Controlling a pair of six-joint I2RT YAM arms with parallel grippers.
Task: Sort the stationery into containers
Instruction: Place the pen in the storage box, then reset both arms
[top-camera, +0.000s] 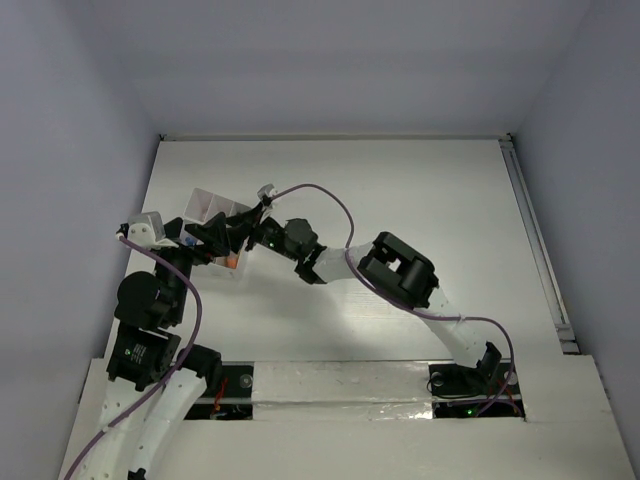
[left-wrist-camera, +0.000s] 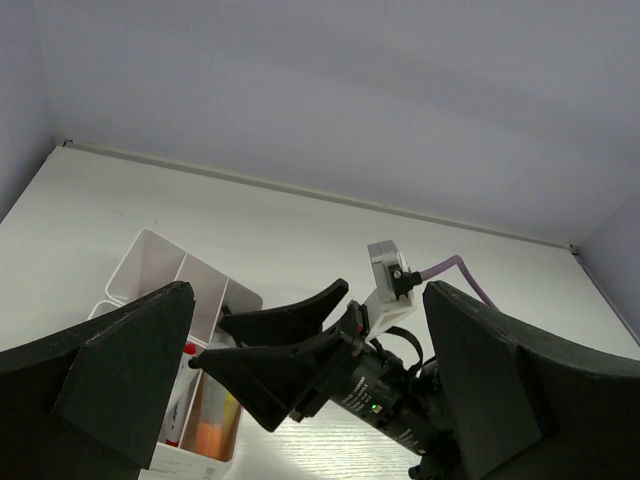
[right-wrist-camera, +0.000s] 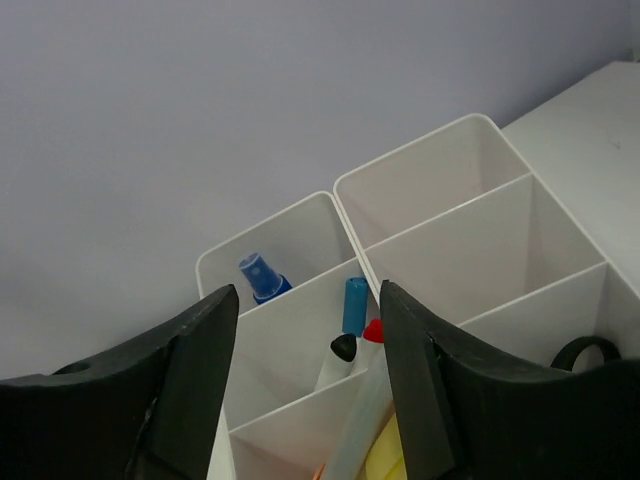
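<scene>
Above the white box (right-wrist-camera: 430, 140), hanging with right end effector (right-wrist-camera: 307, 300) released and empty, left end effector (left-wrist-camera: 307, 292) spread wide just beside it; blue-capped pens (right-wrist-camera: 353, 305), scissors (right-wrist-camera: 585, 352) and orange bits (left-wrist-camera: 212, 437) already in compartments, so probably nearly finished.

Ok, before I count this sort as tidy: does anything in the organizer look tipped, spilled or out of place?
Nothing stands out. The white organizer sits upright, and the blue-capped pen and black-capped pen stand inside its compartments, not across the dividers.
</scene>
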